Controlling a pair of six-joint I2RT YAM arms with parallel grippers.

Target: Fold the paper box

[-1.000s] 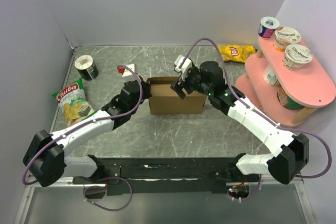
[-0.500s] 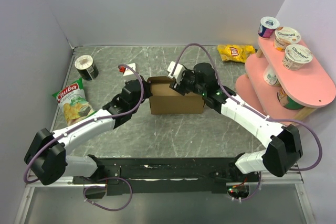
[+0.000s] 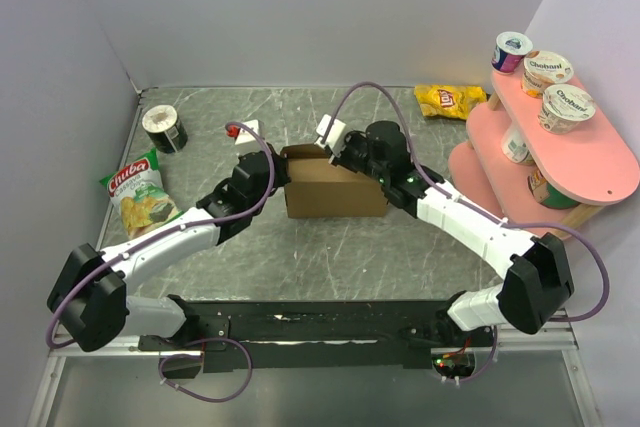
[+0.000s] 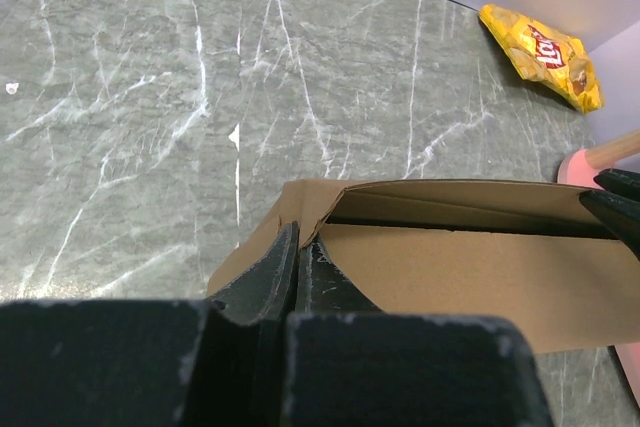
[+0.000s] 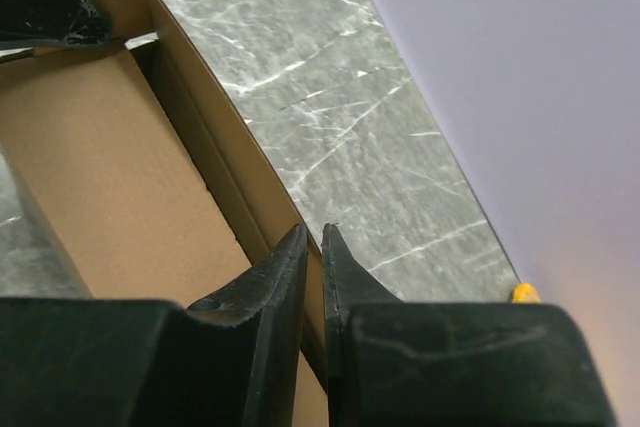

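Note:
The paper box (image 3: 335,192) is a plain brown cardboard box standing mid-table, its top open along the back. My left gripper (image 3: 279,175) is at the box's left end. In the left wrist view its fingers (image 4: 290,252) are pressed together on the end wall's top corner of the paper box (image 4: 450,267). My right gripper (image 3: 338,152) reaches over the rear left part of the box. In the right wrist view its jaws (image 5: 313,235) are pinched on the thin upright rear wall of the paper box (image 5: 100,167), cardboard showing between them.
A green chips bag (image 3: 140,192) and a dark can (image 3: 164,128) lie at the left, with a small red-and-white item (image 3: 240,131) behind the left gripper. A yellow chips bag (image 3: 450,100) lies at the back right. A pink three-tier stand (image 3: 600,162) with yoghurt cups fills the right side.
My right gripper has turned slightly at the box's rear edge and gone from wide open to pinched on the rear wall. The left arm and box have stayed put.

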